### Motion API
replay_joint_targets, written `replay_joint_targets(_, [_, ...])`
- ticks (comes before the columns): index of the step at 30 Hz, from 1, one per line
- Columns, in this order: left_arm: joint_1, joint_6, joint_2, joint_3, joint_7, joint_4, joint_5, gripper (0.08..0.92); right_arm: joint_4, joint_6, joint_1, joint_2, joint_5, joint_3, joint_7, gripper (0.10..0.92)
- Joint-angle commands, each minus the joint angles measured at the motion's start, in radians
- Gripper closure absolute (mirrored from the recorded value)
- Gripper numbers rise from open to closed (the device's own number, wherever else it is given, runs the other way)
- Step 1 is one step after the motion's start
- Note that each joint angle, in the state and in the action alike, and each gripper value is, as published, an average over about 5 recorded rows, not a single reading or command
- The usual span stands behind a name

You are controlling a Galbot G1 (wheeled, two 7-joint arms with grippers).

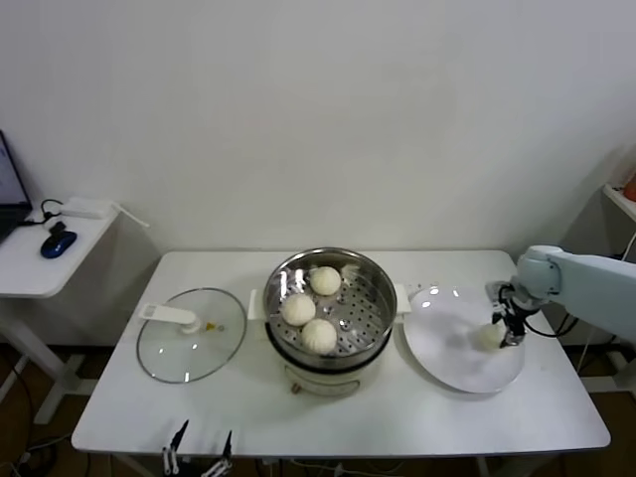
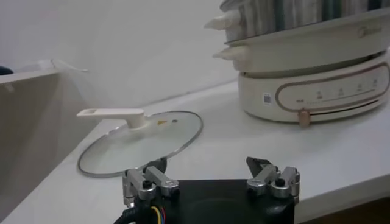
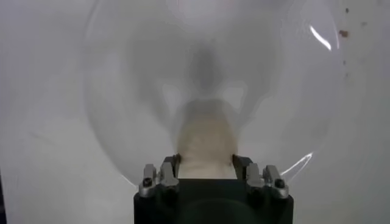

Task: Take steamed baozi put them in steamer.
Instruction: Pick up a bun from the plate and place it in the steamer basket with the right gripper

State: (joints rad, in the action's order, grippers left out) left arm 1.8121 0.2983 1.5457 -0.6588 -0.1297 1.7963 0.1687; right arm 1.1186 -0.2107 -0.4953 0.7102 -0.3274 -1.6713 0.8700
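Three cream-white steamed baozi (image 1: 298, 309) (image 1: 325, 280) (image 1: 319, 336) lie on the perforated tray inside the shiny steamer (image 1: 367, 274) at the table's middle. A further baozi (image 1: 490, 336) (image 3: 206, 137) rests on the flat white plate (image 1: 447, 348) at the right, and my right gripper (image 1: 505, 330) (image 3: 206, 163) is shut on it, a finger pressed to each side. My left gripper (image 1: 199, 454) (image 2: 208, 171) hangs open and empty at the table's front edge, left of centre.
The glass lid (image 1: 189, 336) (image 2: 141, 140) with its white handle lies flat left of the steamer. A side desk (image 1: 45, 263) with a blue mouse stands at the far left. A shelf edge (image 1: 618, 195) shows at the far right.
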Motion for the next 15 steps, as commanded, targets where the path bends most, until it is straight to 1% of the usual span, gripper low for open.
replay_joint_targets(1, [-0.008,0.002,-0.004,0.007,0.000,-0.009,0.002,0.177,0.291,-0.024,-0.507,0.030,-0.241,-0.341,0.041,0.423])
replay_joint_targets(5, [-0.008,0.005,-0.006,0.015,0.000,-0.015,0.004,0.177,0.416,-0.064,-0.703,0.084,-0.396,-0.414,0.057,0.423])
replay_joint_targets(8, [-0.002,0.004,-0.009,0.021,0.000,-0.009,0.002,0.177,0.473,-0.095,-0.781,0.129,-0.509,-0.397,0.062,0.423])
replay_joint_targets(11, [0.000,0.005,-0.011,0.025,0.000,-0.008,0.000,0.177,0.496,-0.129,-0.790,0.167,-0.577,-0.322,0.056,0.423])
replay_joint_targets(15, [0.003,0.008,-0.013,0.028,0.000,0.001,0.002,0.177,0.499,-0.175,-0.751,0.215,-0.628,-0.224,0.031,0.423])
